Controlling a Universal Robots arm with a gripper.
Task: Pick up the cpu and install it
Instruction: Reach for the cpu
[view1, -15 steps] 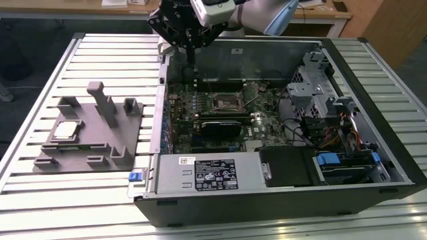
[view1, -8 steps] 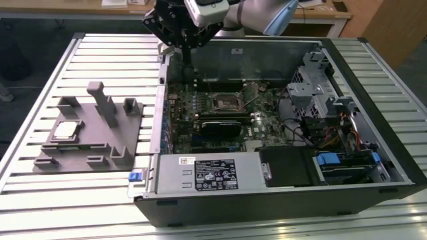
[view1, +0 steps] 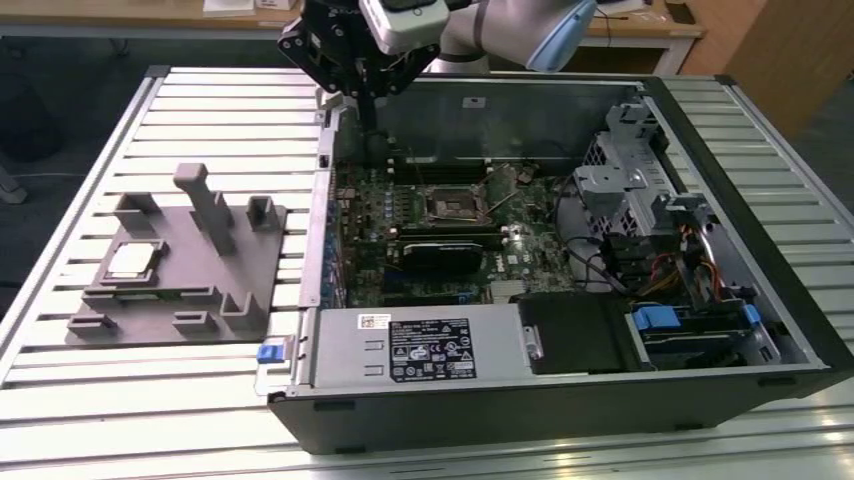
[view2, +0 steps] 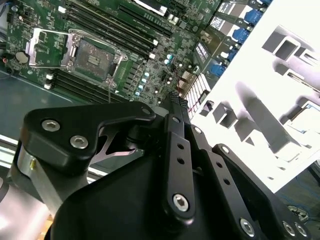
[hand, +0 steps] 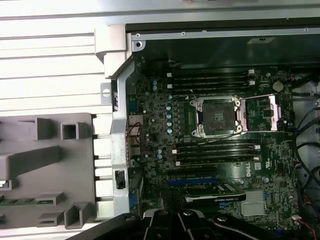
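Nothing of the install is done yet, as far as shows. The cpu (view1: 130, 262), a small flat square chip with a pale silvery top, lies in a recess of the grey plastic holder block (view1: 134, 302), near the slatted metal table's (view1: 80, 400) edge on the exterior view's left. The black gripper (view1: 364, 120) hangs over the far corner of the open black computer case (view1: 534, 405), well apart from the chip, its jaws drawn together on nothing. The dark metal-framed socket (hand: 217, 116) on the green motherboard (hand: 160, 165) stands open and empty.

Nothing can be read: the white label (view1: 416, 350) on the power supply (view1: 497, 318) and the small sticker (view1: 474, 101) on the case wall (view1: 534, 120) bear print too small to make out.
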